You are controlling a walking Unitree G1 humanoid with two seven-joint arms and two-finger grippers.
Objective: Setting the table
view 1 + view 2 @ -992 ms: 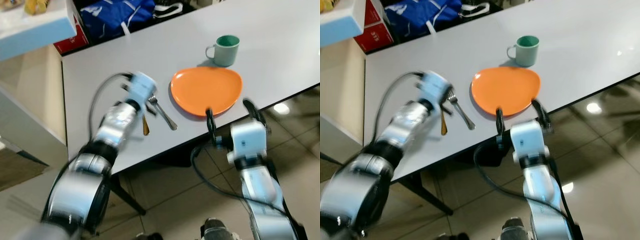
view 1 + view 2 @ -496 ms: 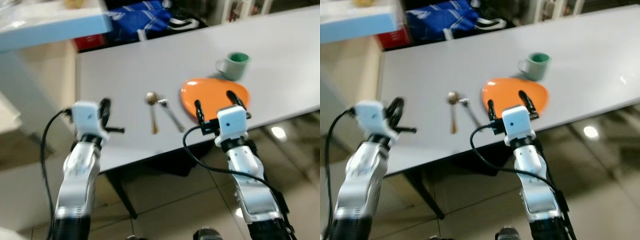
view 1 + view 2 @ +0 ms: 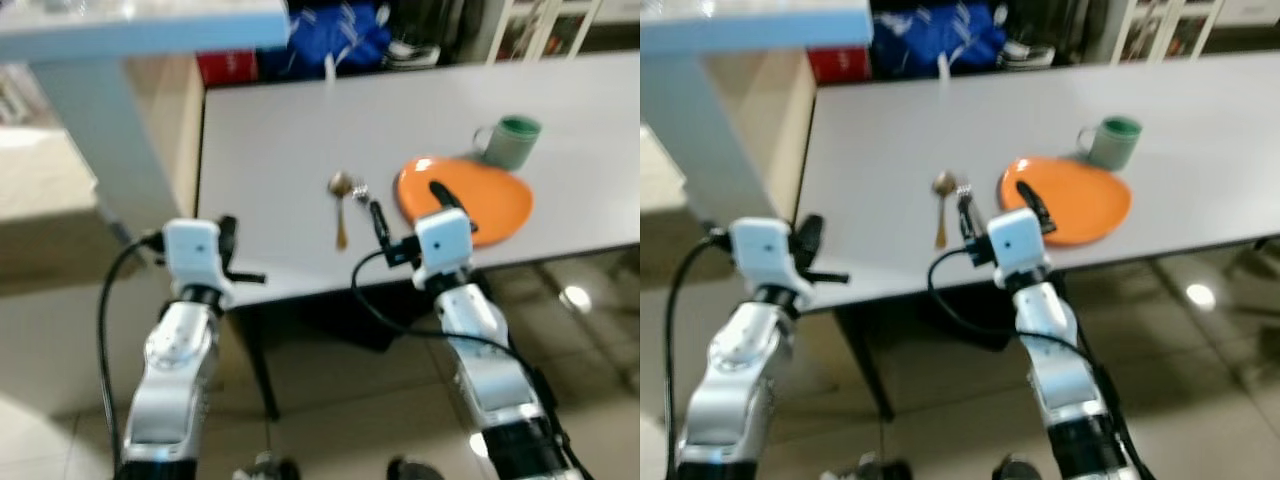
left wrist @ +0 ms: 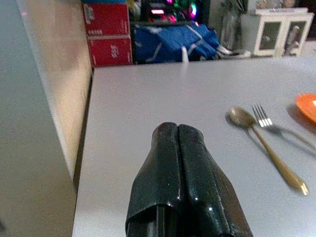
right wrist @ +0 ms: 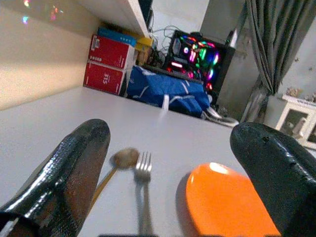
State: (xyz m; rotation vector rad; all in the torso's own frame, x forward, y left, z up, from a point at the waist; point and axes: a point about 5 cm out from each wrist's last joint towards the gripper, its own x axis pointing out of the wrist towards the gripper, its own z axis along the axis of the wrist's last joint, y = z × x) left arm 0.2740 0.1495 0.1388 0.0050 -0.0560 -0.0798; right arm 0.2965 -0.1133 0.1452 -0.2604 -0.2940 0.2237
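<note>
On my head feed the orange plate (image 3: 470, 195) lay right of centre on the grey worktop (image 3: 280, 140), the green mug (image 3: 511, 141) just beyond it and the spoon (image 3: 340, 205) to its left. The fork (image 3: 968, 207) was half hidden behind my right gripper (image 3: 410, 205), whose fingers stood wide apart over the worktop's near edge. My left gripper (image 4: 178, 148), fingers pressed together and empty, hovered at the lower left, blurred.

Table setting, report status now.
Left gripper shut, empty, at the table's near edge. Right gripper open, empty, before the orange plate. Spoon and fork laid beside plate, green mug behind.
</note>
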